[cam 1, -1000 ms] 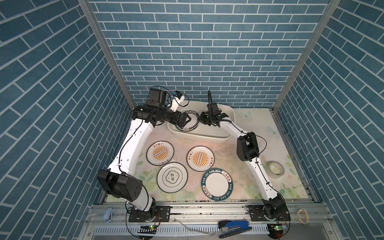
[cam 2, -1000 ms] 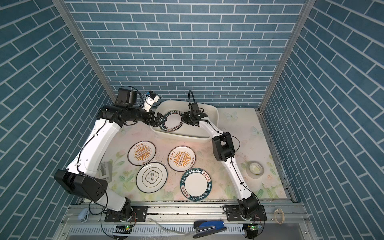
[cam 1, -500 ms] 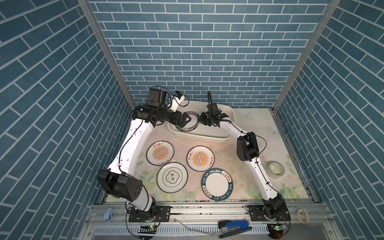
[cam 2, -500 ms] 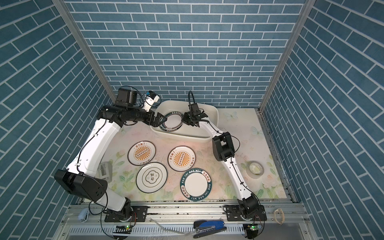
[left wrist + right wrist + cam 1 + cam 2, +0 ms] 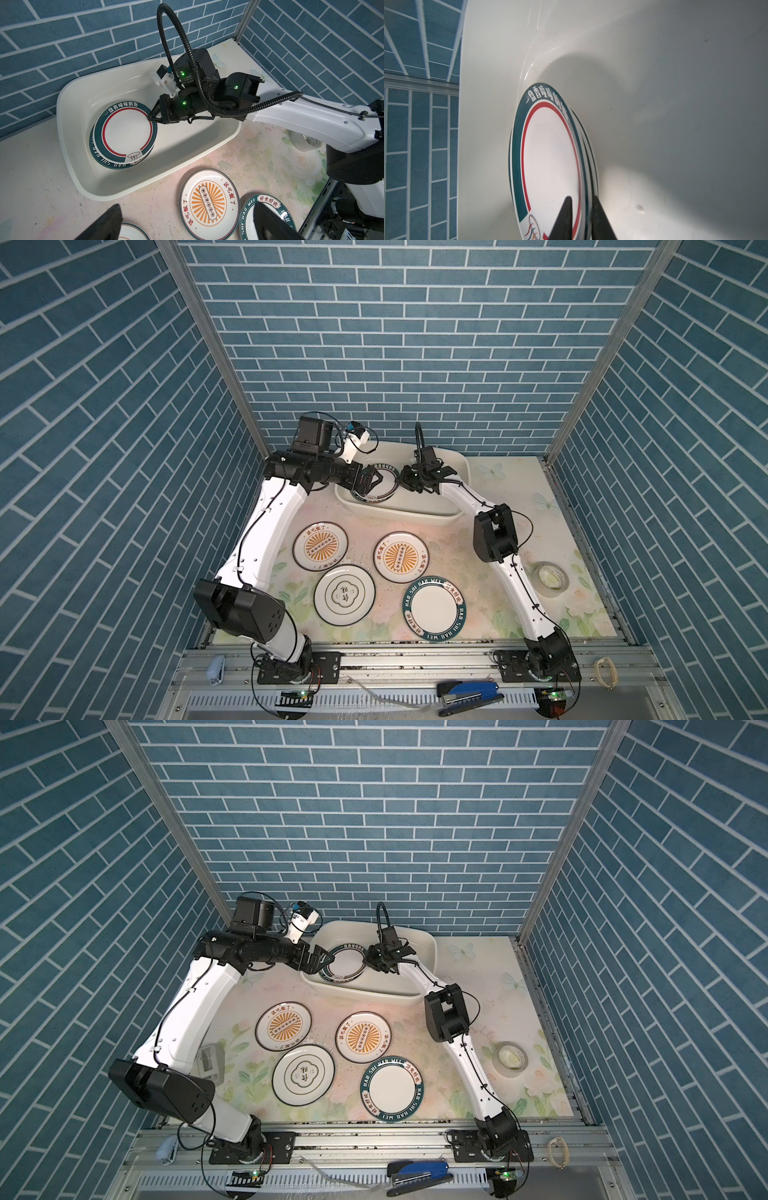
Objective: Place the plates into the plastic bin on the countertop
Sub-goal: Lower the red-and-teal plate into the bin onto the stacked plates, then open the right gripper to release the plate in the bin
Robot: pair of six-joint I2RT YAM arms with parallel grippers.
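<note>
The plastic bin [image 5: 415, 510] stands at the back of the countertop [image 5: 498, 489]. Inside it a white plate with green and red rings [image 5: 126, 133] lies on a green-banded plate [image 5: 104, 160]. My right gripper [image 5: 150, 120] reaches into the bin, its jaws slightly parted on either side of the top plate's [image 5: 550, 155] rim, open. My left gripper [image 5: 370, 483] hovers wide open and empty over the bin's left end. Several more plates lie in front of the bin: two sunburst ones [image 5: 320, 546] [image 5: 401, 556], a clover one [image 5: 345, 593] and a green-banded one [image 5: 434, 608].
A tape roll [image 5: 552, 577] lies on the right of the countertop beside the right arm. A blue stapler [image 5: 469, 693] sits on the front rail. A small grey object [image 5: 210, 1063] lies under the left arm. The brick wall stands close behind the bin.
The ringed plate in my right gripper has come down from a tilt onto the plate in the bin. The right jaws have parted a little. The left arm has not moved.
</note>
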